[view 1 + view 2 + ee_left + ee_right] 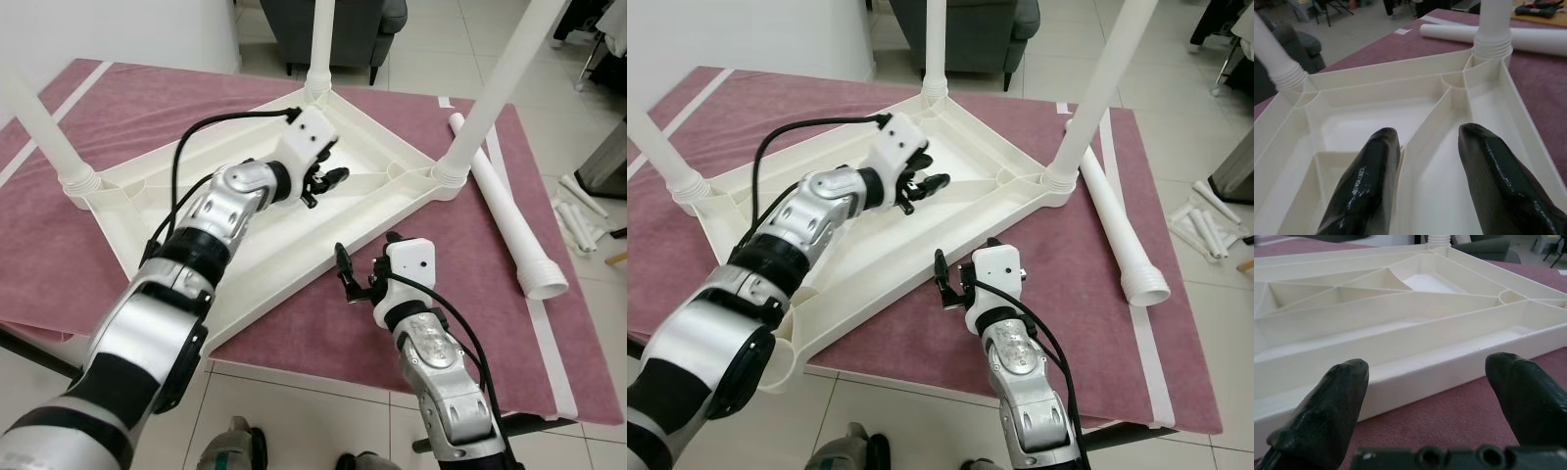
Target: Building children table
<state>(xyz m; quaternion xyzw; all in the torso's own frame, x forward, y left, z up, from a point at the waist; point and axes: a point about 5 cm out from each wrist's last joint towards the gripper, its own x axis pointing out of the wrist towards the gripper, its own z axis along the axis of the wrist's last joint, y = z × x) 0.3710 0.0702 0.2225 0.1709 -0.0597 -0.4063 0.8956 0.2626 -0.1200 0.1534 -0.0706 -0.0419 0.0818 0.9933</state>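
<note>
3 white legs stand screwed into the upside-down tabletop (294, 245), which lies ribs-up on a maroon cloth (460, 294) spread over a low platform. Leg 1 (44, 122) rises from the corner at the robot's far left, leg 2 (321, 44) from the far corner by a grey armchair (333, 24), leg 3 (495, 88) from the corner toward the robot's right. The 4th leg (505, 211), loose, lies flat on the cloth just beside leg 3's corner, outside the tabletop, threaded wide end toward the robot.

L gripper (323, 176) reaches over the tabletop's mid section, above the inner ribs, fingers spread apart w/ nothing between them; in the L wrist view its 2 black fingertips (1369, 181) hang over a diagonal rib, pointing toward leg 3's socket. They don't touch the plastic.

R gripper (358, 279) sits low over the cloth just off the tabletop's near long edge, on the robot's side of it. Fingers wide apart, empty; R wrist view shows both fingertips (1327, 406) facing the tabletop's outer wall (1440, 362), near it but not touching.

Beyond the cloth on leg 3's side, tiled floor (598, 323) w/ some small white parts (578, 220), too small to ID. Robot's feet (235, 446) show at the tile below the tabletop's near corner.
</note>
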